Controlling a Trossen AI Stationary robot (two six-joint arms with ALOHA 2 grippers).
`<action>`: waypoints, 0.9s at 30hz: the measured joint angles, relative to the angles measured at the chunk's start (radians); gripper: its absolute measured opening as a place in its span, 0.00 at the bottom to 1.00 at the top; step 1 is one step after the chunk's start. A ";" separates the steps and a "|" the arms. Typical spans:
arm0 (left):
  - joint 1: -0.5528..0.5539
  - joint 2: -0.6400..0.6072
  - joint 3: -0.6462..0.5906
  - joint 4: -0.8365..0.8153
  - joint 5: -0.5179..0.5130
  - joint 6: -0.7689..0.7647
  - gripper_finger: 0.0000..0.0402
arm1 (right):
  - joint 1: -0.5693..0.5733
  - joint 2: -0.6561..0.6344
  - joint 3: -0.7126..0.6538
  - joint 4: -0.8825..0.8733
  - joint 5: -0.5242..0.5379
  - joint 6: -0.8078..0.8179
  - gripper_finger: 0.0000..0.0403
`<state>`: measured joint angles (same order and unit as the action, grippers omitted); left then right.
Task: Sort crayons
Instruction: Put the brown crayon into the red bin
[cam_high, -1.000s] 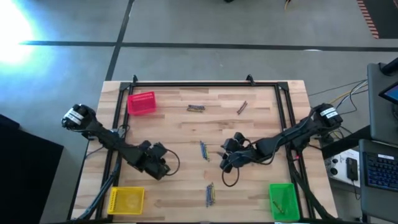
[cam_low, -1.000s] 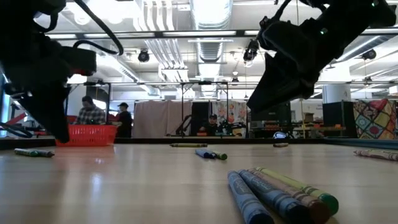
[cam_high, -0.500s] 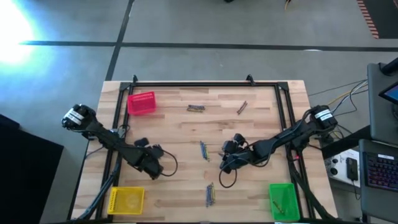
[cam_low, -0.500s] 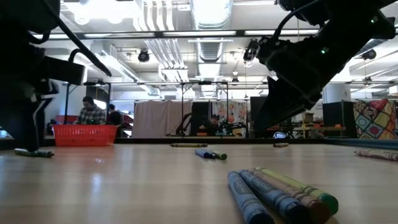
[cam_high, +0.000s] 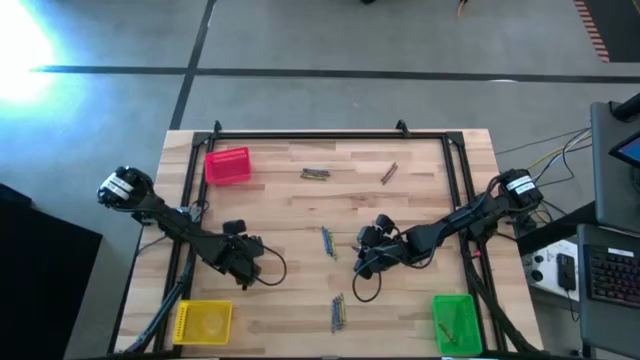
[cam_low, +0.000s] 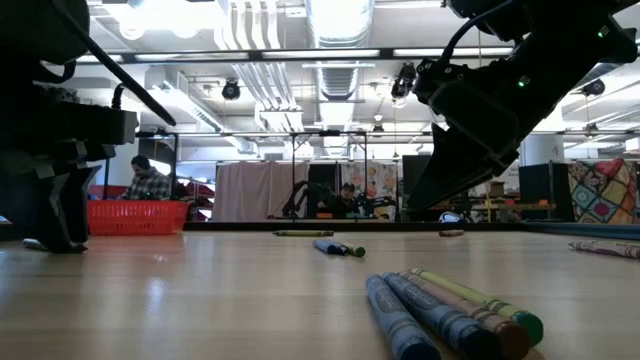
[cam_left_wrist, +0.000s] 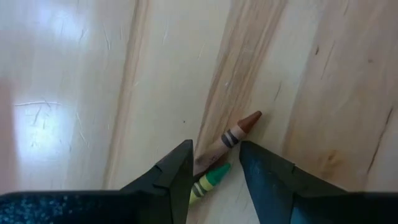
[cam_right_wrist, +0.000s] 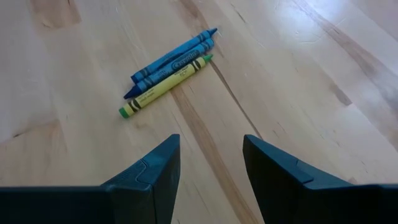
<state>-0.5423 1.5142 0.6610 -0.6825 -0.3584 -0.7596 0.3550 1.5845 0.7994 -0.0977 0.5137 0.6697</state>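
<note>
My left gripper (cam_left_wrist: 214, 154) is open and low over the table's left half (cam_high: 243, 266). A brown crayon (cam_left_wrist: 233, 135) and a green crayon (cam_left_wrist: 210, 181) lie on the wood between its fingers; I see no touch. My right gripper (cam_right_wrist: 208, 155) is open near the table's middle (cam_high: 362, 262), above the wood. Ahead of it lie two blue crayons (cam_right_wrist: 177, 57) and a yellow-green one (cam_right_wrist: 163, 87), side by side. This cluster (cam_high: 327, 241) shows between the two arms.
More crayon clusters lie near the front edge (cam_high: 338, 313) and at the far side (cam_high: 315, 173), (cam_high: 389, 173). A red bin (cam_high: 228, 166) stands far left, a yellow bin (cam_high: 204, 322) near left and a green bin (cam_high: 455, 322) near right. People sit beyond the table (cam_low: 148, 182).
My left gripper has sunk toward the table and rolled about its own axis. It now stands low over the crayons at the table's left.
</note>
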 joint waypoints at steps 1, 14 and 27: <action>0.001 0.000 -0.003 0.001 0.000 0.000 0.31 | 0.000 0.000 0.000 0.002 0.000 0.000 0.41; 0.092 0.000 0.007 0.013 0.149 0.201 0.14 | 0.000 0.001 0.000 0.003 0.000 -0.011 0.41; 0.232 -0.031 0.032 0.001 0.090 0.343 0.02 | 0.000 0.001 0.000 -0.002 -0.002 -0.030 0.41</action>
<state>-0.3107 1.4832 0.6931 -0.6811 -0.2684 -0.4162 0.3553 1.5852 0.7998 -0.0992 0.5117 0.6399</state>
